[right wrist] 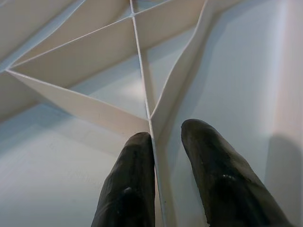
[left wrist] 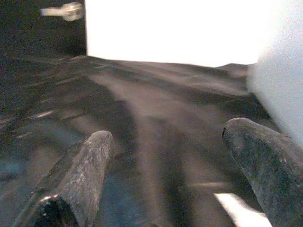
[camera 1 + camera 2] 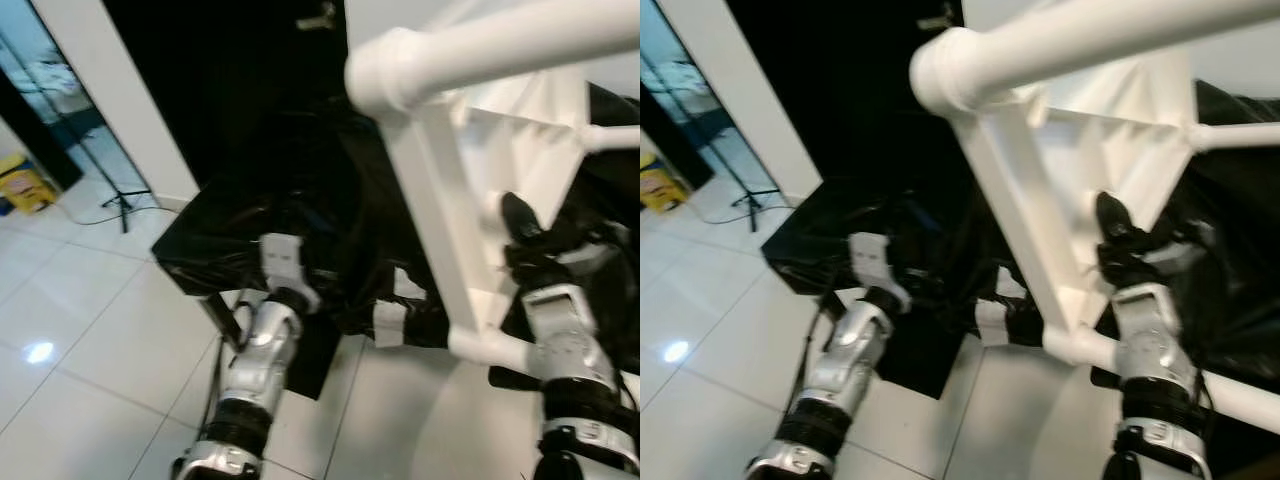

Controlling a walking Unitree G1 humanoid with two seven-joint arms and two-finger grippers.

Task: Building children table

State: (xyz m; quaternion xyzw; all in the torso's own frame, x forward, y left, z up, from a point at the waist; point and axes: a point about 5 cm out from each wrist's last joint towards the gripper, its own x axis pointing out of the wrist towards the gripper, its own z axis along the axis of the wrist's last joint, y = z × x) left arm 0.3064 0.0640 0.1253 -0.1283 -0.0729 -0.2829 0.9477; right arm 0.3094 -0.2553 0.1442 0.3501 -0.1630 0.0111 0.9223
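The white plastic children's table (image 3: pixel 520 150) stands tilted on its side, its ribbed underside facing me. One round leg (image 3: pixel 500 45) crosses the top of the view and another leg (image 3: pixel 500 350) pokes out low down. My right gripper (image 1: pixel 165 130) is open around a thin rib (image 1: pixel 140 66) of the underside, seen in the head views as black fingers (image 3: pixel 1112 225) against the panel. My left gripper (image 2: pixel 165 135) is open above black plastic sheeting (image 2: pixel 156 104), to the left of the table, with nothing between its fingers. Its silver arm (image 3: pixel 262 350) reaches up from below.
The black sheeting covers a low block (image 3: pixel 225 245) under and behind the table. White tiled floor (image 3: pixel 80 340) lies to the left, with a thin stand (image 3: pixel 120 200) and a yellow container (image 3: pixel 25 185) by a glass wall. A metal handle (image 3: pixel 318 17) shows on the dark door behind.
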